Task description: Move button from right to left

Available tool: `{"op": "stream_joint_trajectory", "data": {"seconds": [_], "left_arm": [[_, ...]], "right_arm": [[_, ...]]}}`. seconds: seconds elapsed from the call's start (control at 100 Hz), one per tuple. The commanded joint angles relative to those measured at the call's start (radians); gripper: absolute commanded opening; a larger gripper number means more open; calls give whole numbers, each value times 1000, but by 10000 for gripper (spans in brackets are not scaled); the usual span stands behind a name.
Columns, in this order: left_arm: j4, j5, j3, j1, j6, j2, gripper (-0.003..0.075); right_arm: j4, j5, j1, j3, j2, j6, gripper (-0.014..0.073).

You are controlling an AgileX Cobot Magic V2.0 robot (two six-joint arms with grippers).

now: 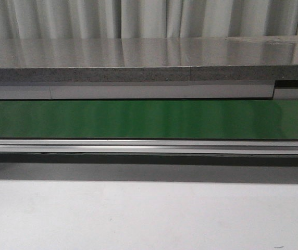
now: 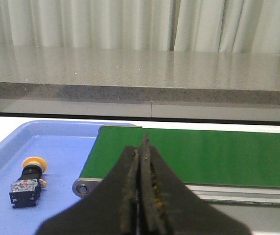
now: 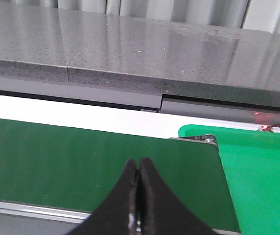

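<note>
The button (image 2: pixel 27 181), a yellow-orange mushroom cap on a black blocky body, lies on its side in the blue tray (image 2: pixel 57 142) at the belt's left end, seen only in the left wrist view. My left gripper (image 2: pixel 141 147) is shut with nothing between its fingers, over the green belt (image 2: pixel 203 154) and to the right of the button. Above the same belt (image 3: pixel 81 156), near its right end, my right gripper (image 3: pixel 139 164) is shut and empty. Neither gripper shows in the front view, which holds only the belt (image 1: pixel 149 119).
A green tray (image 3: pixel 262 166) sits past the belt's right end, with a small red light (image 3: pixel 256 113) behind it. A grey stone counter (image 1: pixel 149 60) with a curtain behind runs along the far side of the belt. White tabletop (image 1: pixel 149 213) lies in front of the conveyor frame.
</note>
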State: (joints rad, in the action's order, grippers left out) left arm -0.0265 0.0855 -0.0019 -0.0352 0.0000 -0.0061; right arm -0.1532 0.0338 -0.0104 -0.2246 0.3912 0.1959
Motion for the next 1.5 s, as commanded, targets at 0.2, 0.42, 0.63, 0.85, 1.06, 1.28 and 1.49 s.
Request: {"op": "stream_joint_trajectory", "data": {"seconds": [0.2,0.42,0.63,0.85,1.06,1.28,1.49], "left_arm": [[3,-94,45,-11,-14,-29,-20],[3,-94,45,-11,-14,-29,-20],[3,-94,45,-11,-14,-29,-20],[3,-94,45,-11,-14,-29,-20],[3,-94,45,-11,-14,-29,-20],[3,-94,45,-11,-14,-29,-20],[3,-94,45,-11,-14,-29,-20]], "right_arm": [[7,-78,1,-27,4,0,-67],[7,-78,1,-27,4,0,-67],[7,-78,1,-27,4,0,-67],[7,-78,-3,-24,4,4,-67],[8,-83,-3,-18,-17,3,-67],[233,-179,-17,108,-138,-222,-67],[302,-103,-31,235,-333,-333,-67]]}}
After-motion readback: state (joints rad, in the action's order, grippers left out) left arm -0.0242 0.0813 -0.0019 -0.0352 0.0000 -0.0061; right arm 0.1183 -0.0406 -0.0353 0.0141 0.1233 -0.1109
